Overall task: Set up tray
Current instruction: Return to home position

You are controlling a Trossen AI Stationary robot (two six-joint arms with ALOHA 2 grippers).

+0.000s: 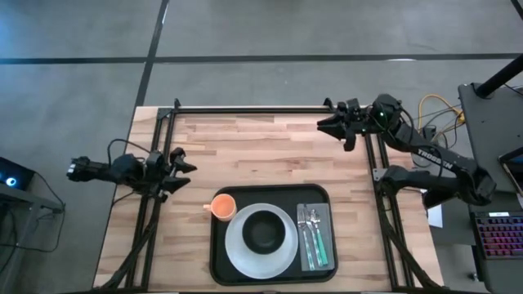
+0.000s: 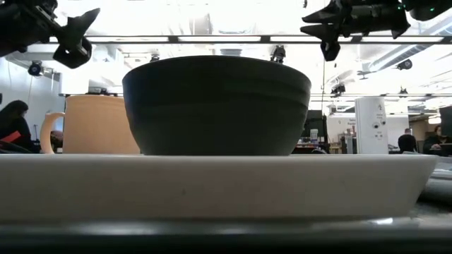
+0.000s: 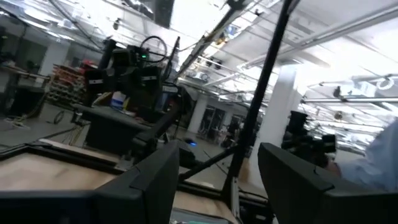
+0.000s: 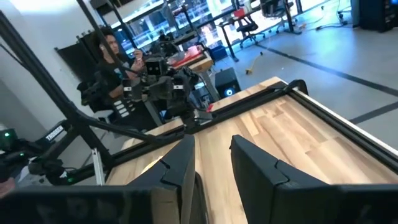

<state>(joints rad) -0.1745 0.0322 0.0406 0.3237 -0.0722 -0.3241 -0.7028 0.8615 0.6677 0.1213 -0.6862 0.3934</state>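
Jaws of the left gripper (image 1: 186,168) are seen wide apart with nothing held. Those of the right gripper (image 1: 325,124) are parted more narrowly, also empty, as its own wrist view confirms. The tray (image 1: 217,261) is set at the table's (image 1: 261,147) near edge, between the two side rails. Only the high view fully shows the cutlery (image 1: 310,233) laid on the grey napkin (image 1: 325,214) in the tray's right part. In the low view just the black bowl (image 2: 215,106), white plate (image 2: 212,187) and orange mug (image 2: 99,123) are shown. Each wrist view takes in a bit of the tray. Both grippers are held well apart from it, over bare wood near the table's left and far right edges.
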